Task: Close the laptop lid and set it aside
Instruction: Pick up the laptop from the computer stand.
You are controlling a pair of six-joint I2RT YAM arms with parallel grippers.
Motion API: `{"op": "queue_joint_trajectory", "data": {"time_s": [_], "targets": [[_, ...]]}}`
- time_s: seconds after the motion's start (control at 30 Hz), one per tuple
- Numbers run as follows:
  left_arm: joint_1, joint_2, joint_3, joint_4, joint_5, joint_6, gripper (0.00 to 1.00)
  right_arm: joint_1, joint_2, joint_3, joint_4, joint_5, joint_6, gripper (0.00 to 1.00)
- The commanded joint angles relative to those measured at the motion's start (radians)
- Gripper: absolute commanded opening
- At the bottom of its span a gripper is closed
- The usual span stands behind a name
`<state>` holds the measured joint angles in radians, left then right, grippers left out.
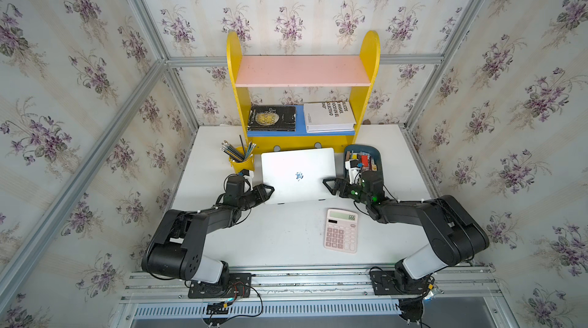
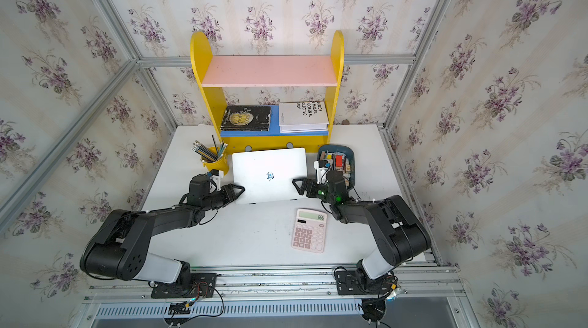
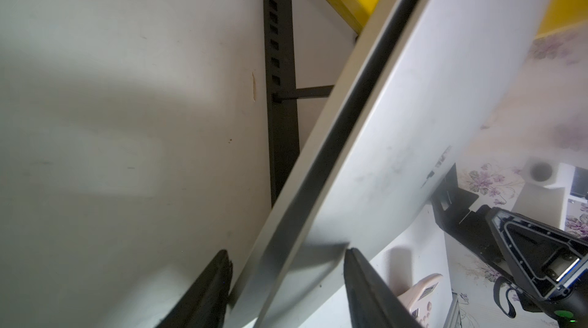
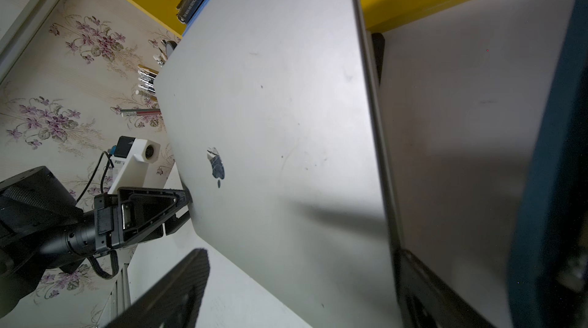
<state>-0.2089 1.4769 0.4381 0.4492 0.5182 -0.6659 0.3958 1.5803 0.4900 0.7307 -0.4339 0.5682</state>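
Laptop [image 1: 296, 164] closed; left pincer [image 1: 271, 189], right pincer [image 1: 325, 181] seemingly straddling.

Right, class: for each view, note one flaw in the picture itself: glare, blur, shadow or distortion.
In both top views the lid glares near white; left wrist view: fingers blurred, soft shadow on the table; right wrist view: shadow across the lid, tray out of focus.

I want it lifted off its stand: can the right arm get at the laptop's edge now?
Likely yes. The right gripper straddles the laptop at its right edge, jaws open; the stand holds that edge off the table, and bare table separates it from the tray.
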Motion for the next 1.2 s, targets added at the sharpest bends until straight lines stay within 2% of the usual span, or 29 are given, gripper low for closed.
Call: {"op": "queue_joint_trajectory", "data": {"time_s": [0.0, 0.3, 0.43, 0.7, 0.8, 0.93, 1.03, 1.17], "targets": [[-0.001, 0.005, 0.007, 0.035, 0.027, 0.006, 0.60, -0.003, 0.023, 0.012, -0.072, 0.082, -0.033, 0.96], [-0.001, 0.006, 0.009, 0.031, 0.028, 0.007, 0.60, -0.003, 0.071, 0.030, -0.090, 0.129, -0.038, 1.00], [-0.001, 0.006, 0.010, 0.030, 0.028, 0.007, 0.60, -0.003, 0.057, 0.031, -0.119, 0.171, -0.046, 1.00], [-0.001, 0.003, 0.008, 0.030, 0.027, 0.008, 0.60, -0.003, 0.034, 0.029, -0.129, 0.177, -0.053, 1.00], [-0.002, 0.006, 0.009, 0.029, 0.027, 0.009, 0.60, -0.003, 0.033, 0.031, -0.120, 0.148, -0.056, 1.00], [-0.001, 0.009, 0.010, 0.031, 0.029, 0.009, 0.60, -0.003, 0.057, 0.032, -0.067, 0.051, -0.037, 0.99], [-0.001, 0.010, 0.010, 0.030, 0.029, 0.008, 0.60, -0.004, 0.081, 0.039, -0.035, -0.020, -0.018, 0.95], [-0.001, 0.015, 0.010, 0.031, 0.028, 0.007, 0.59, -0.003, 0.076, 0.036, -0.019, -0.046, -0.009, 0.93]]}}
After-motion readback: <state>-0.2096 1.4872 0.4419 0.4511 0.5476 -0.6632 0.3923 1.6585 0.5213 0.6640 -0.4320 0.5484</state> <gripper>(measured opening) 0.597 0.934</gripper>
